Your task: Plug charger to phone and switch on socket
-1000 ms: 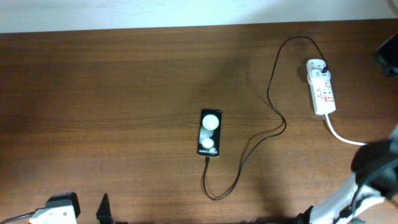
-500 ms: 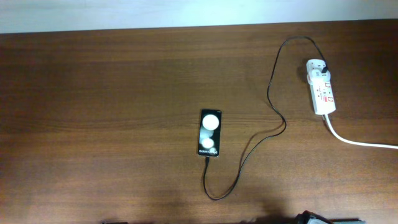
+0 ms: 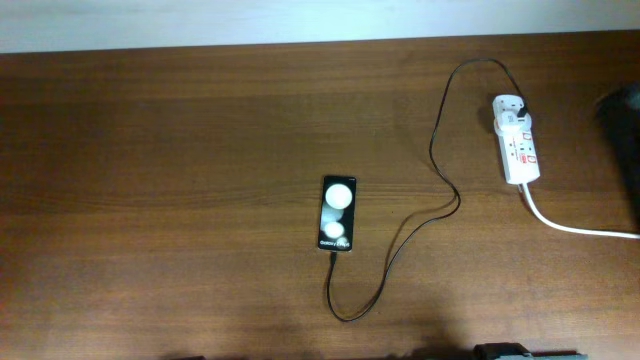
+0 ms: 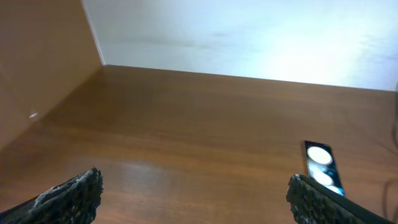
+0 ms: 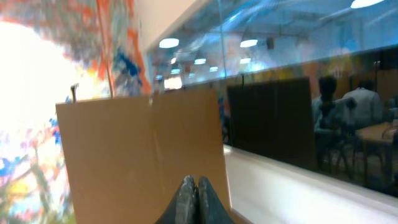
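The phone [image 3: 338, 213] lies face up near the middle of the wooden table [image 3: 160, 150], with two round glare spots on its screen. The charger cable [image 3: 400, 245] meets the phone's near short edge, loops towards the front of the table, then runs right and away to its plug head [image 3: 522, 108], which is seated in the far end of the power strip [image 3: 518, 145]. The strip lies well to the phone's right, and its thick white cord [image 3: 575, 229] runs off the right edge. Its switch positions are too small to read.

The tabletop is dark brown wood grain, with a pale wall [image 4: 249, 37] behind it and a brown board [image 4: 37, 68] along the left side.

The left gripper [image 4: 194, 186] hovers well above the table with its fingers [image 4: 71, 196] wide apart and nothing between them. The right gripper [image 5: 196, 186] has its fingers pressed together and is raised towards a brown board [image 5: 143, 155], a glass partition [image 5: 280, 74] and blurred seated people [image 5: 348, 106].
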Controlling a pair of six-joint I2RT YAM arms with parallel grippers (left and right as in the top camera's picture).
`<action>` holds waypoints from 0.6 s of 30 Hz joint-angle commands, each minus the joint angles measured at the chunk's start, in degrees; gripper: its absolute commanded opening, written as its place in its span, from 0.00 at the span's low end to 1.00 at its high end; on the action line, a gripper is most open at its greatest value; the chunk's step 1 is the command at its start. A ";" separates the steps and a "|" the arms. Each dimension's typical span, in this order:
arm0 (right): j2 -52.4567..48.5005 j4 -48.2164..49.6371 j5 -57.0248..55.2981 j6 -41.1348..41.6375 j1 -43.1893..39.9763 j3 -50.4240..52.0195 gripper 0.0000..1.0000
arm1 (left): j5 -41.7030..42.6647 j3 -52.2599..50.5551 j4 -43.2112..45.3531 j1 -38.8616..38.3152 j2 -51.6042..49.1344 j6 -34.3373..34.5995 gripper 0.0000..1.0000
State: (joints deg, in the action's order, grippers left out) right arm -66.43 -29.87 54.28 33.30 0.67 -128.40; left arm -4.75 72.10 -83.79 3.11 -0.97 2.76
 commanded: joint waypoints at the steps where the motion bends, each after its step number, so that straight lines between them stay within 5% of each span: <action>1: 6.14 -5.60 -8.92 -15.15 5.09 4.59 0.08 | -0.66 -0.22 0.15 1.62 0.59 -0.48 0.99; 9: 33.22 1.40 -19.28 -16.98 7.19 34.60 0.17 | -0.61 -6.45 16.33 1.62 0.57 -0.44 0.99; 14: 47.06 3.80 -25.11 -16.96 7.08 42.86 0.19 | -0.55 -24.46 32.22 1.60 0.57 8.63 0.99; 18: 52.81 3.80 -26.75 -16.96 7.08 44.41 0.19 | -0.13 -36.81 48.00 1.55 0.57 9.64 0.99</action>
State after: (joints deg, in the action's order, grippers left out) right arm -16.05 -26.26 29.50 16.27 7.46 -85.08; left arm -4.95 40.97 -41.52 4.43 -0.51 10.72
